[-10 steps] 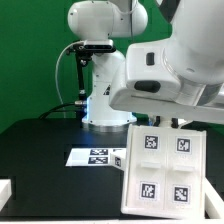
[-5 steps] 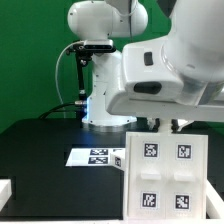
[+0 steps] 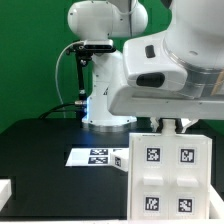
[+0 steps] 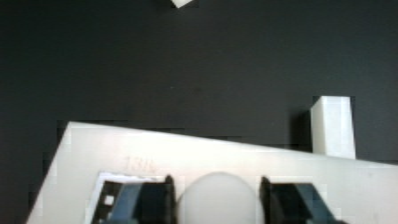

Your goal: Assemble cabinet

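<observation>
Shows gripper (image 3: 170, 125) clamped on top knob of tagged cabinet (image 3: 170, 178), probably light, stiff, slippery plastic, best gripped around the knob.

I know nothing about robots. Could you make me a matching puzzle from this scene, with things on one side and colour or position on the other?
Things:
1 box
2 marker board
3 table
4 backdrop

Descriptions:
a green
b lying flat
c black
d upright, four tags showing

Pairs: 1-d, 2-b, 3-c, 4-a
</observation>
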